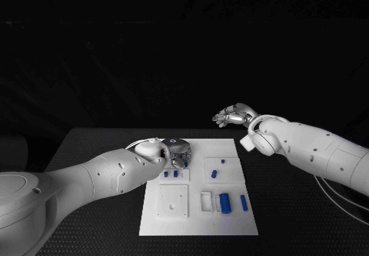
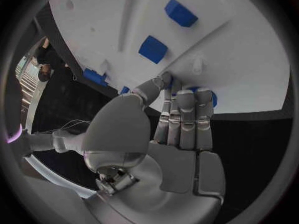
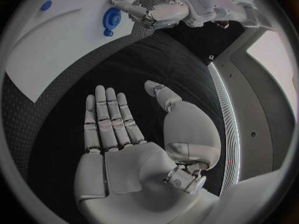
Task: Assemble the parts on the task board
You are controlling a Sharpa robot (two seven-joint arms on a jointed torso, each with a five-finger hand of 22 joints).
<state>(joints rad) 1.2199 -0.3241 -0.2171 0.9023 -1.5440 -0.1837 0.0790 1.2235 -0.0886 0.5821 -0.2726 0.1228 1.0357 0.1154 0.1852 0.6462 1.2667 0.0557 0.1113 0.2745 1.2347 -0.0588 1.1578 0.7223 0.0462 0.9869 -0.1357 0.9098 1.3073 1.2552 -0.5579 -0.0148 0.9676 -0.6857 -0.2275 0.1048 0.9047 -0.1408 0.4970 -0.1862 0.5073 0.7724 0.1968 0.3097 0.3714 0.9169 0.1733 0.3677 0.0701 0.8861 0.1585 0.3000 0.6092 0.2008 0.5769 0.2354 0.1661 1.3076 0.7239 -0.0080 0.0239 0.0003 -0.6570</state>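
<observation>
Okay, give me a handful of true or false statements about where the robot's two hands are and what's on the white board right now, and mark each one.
1. The left hand is over the far left corner of the task board. True.
2. The right hand holds a blue part. False: in the right wrist view its fingers are straight and apart, with nothing in them.
3. The right hand is above the board. False: it is beyond the board's far edge, over the black table.
4. A large blue cylinder lies near the board's near right side. True.
5. All blue parts sit in the white tray. False: they are spread across the board.
</observation>
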